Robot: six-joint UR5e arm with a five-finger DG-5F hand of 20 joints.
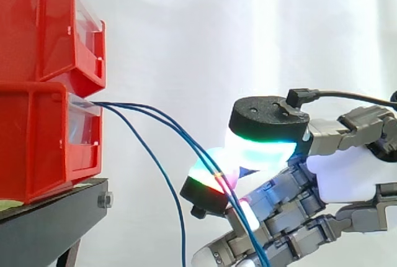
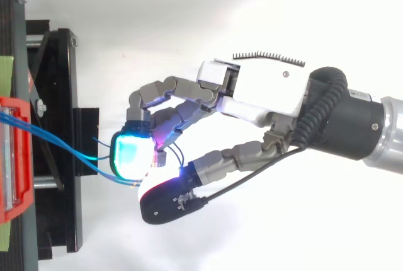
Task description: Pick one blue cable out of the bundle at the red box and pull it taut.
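Note:
Three thin blue cables (image 1: 162,118) come out of the lower red bin (image 1: 37,143) at the left. Two of them curve down and to the right, then pass between the glowing fingertips (image 1: 263,146) of my hand (image 1: 347,180), which is curled and pinches them. They run on downward across the curled fingers. The third blue cable (image 1: 169,186) hangs loose and drops straight down out of the picture. From above, the cables (image 2: 63,148) leave the red bin (image 2: 12,157) and reach the cyan fingertip pad (image 2: 129,154) of my hand (image 2: 271,91).
A second red bin (image 1: 37,25) is stacked on the lower one. Both rest on a black stand (image 1: 56,211), whose frame (image 2: 63,94) sits just left of my fingers. A white curtain hangs behind.

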